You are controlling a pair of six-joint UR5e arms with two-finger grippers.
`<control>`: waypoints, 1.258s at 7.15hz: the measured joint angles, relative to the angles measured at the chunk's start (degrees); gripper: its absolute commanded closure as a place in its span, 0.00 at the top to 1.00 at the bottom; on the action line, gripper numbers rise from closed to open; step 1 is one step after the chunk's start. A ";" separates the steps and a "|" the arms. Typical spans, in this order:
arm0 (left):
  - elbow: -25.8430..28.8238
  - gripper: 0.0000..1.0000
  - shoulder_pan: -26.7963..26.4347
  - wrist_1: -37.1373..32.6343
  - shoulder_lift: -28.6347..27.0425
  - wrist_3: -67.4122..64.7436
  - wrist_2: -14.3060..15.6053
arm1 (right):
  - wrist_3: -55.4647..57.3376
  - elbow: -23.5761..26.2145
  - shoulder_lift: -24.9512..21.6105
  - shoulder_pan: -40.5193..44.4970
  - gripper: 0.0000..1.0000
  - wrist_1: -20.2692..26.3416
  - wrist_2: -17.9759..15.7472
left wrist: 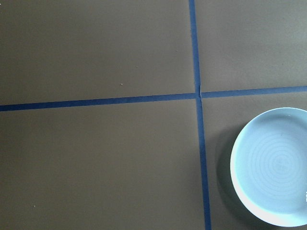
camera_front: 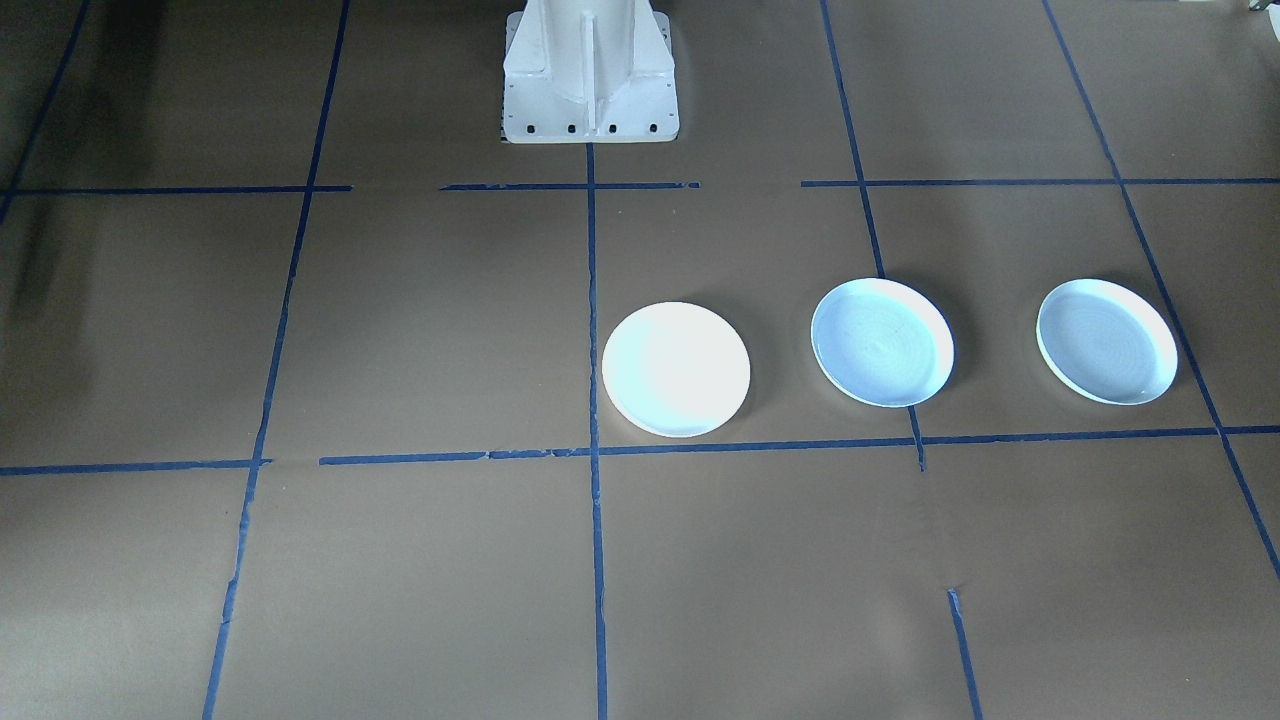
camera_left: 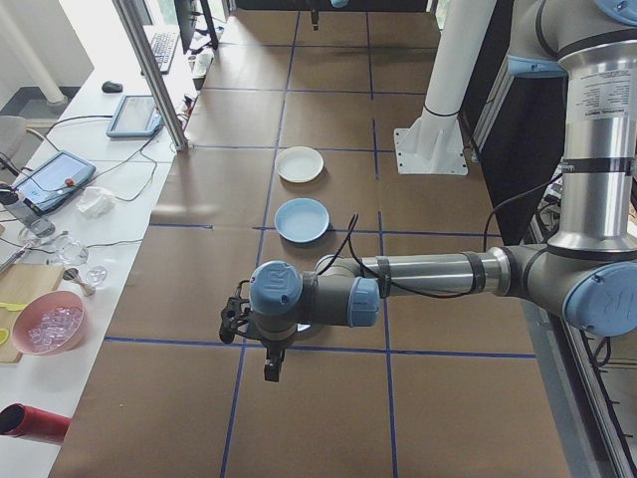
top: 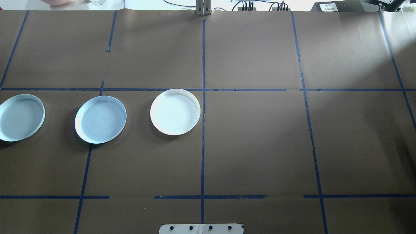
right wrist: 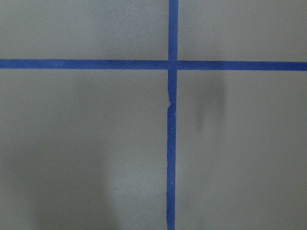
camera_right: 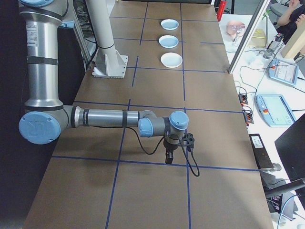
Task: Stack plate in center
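Three plates lie in a row on the brown table. The middle one, the center plate (camera_front: 882,342) (top: 100,119) (camera_left: 302,219) (camera_right: 168,41), is pale blue with faint rings. A matching pale blue plate (camera_front: 1106,341) (top: 21,117) (camera_right: 170,24) lies at the outer end, and a brighter white plate (camera_front: 676,369) (top: 175,111) (camera_left: 299,164) (camera_right: 171,59) lies by the table's middle tape line. One ringed pale blue plate (left wrist: 273,167) shows in the left wrist view. My left gripper (camera_left: 271,370) hangs beyond the row's end. My right gripper (camera_right: 168,157) hangs over bare table, far from the plates. I cannot tell whether either is open or shut.
Blue tape lines (top: 203,130) split the table into squares. The white robot pedestal (camera_front: 590,80) stands at the table's edge. A side bench holds tablets (camera_left: 134,115) and a pink bowl (camera_left: 50,324). A metal post (camera_left: 149,70) rises at the bench edge. A person (camera_right: 290,12) sits beyond it.
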 measured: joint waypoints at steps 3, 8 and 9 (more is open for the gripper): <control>0.24 1.00 -0.01 0.01 0.19 0.06 -0.59 | 0.00 -0.01 0.00 0.00 1.00 0.00 0.00; 1.04 1.00 9.75 -3.06 -1.89 -11.52 -0.66 | 0.00 -0.02 0.00 0.00 1.00 0.00 0.00; 2.18 1.00 12.58 -5.96 -2.34 -14.22 -0.61 | 0.00 0.01 0.00 0.00 1.00 0.00 0.00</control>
